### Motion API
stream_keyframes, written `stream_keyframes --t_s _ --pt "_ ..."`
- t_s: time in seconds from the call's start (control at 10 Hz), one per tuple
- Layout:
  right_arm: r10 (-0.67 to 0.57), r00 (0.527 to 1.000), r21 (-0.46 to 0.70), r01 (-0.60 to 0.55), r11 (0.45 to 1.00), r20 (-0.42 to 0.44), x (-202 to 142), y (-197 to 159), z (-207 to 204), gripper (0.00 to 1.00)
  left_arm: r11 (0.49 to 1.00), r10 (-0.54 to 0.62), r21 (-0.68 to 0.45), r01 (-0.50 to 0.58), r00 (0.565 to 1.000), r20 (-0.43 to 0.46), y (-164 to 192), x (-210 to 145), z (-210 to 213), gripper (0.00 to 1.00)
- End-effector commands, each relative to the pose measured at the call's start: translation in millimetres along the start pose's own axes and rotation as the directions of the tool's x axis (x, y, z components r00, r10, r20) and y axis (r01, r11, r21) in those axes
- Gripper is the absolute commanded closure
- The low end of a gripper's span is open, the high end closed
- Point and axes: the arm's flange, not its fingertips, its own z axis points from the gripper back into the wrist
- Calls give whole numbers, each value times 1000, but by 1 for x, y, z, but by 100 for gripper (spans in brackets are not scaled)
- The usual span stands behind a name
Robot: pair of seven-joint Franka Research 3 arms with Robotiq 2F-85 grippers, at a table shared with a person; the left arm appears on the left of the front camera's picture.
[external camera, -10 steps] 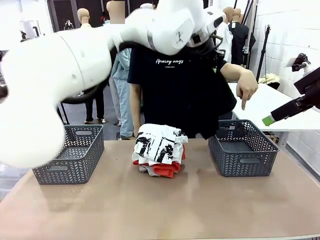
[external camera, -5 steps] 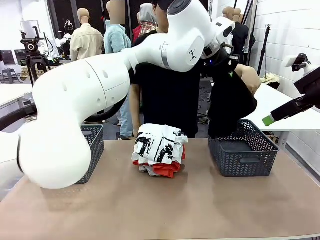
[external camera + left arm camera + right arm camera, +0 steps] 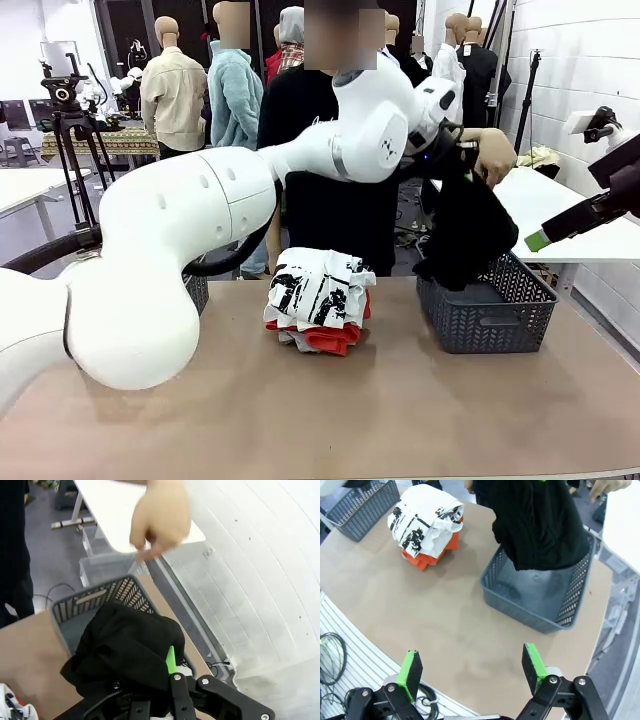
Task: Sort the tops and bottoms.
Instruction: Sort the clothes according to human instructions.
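The bottoms (image 3: 468,232), a limp black garment, hang from my left gripper (image 3: 461,163), which is shut on their upper end. Their lower folds sag into the right grey basket (image 3: 497,318). In the left wrist view the bottoms (image 3: 127,647) bunch around a green pad (image 3: 171,659) above that basket (image 3: 85,602). The tops lie stacked mid-table: the white printed T-shirt (image 3: 318,284) above the orange one (image 3: 335,338), with a grey edge (image 3: 289,338) at the pile's lower left. My right gripper (image 3: 472,667) hovers open over bare table, its green fingertip (image 3: 537,240) at the far right.
A person in a black T-shirt stands behind the table, one hand (image 3: 493,152) right beside my left gripper. A second grey basket (image 3: 195,291) stands at the left, mostly hidden by my left arm. A white table (image 3: 560,205) stands past the right basket.
My left arm has swung right and lowered the bottoms until they sag into the right basket. The person's hand, which pointed down at that basket, has risen beside my gripper.
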Motion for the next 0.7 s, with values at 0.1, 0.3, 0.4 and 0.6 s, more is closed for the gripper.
stream_keyframes --t_s 0.1,0.3,0.4,0.6 --pt "-10 1000 21 10 1000 4 -1 1 -1 0 996 81 47 -79 996 -28 -14 35 -67 100" --pt "-10 1000 21 10 1000 4 -1 1 -1 0 997 65 46 -61 994 -89 -16 22 -90 100" --pt "-10 1000 21 10 1000 4 -1 1 -1 0 996 75 45 -71 993 -95 -14 15 -98 100" --pt "-10 1000 21 10 1000 4 -1 1 -1 0 995 95 40 -91 990 -100 -6 7 -114 100"
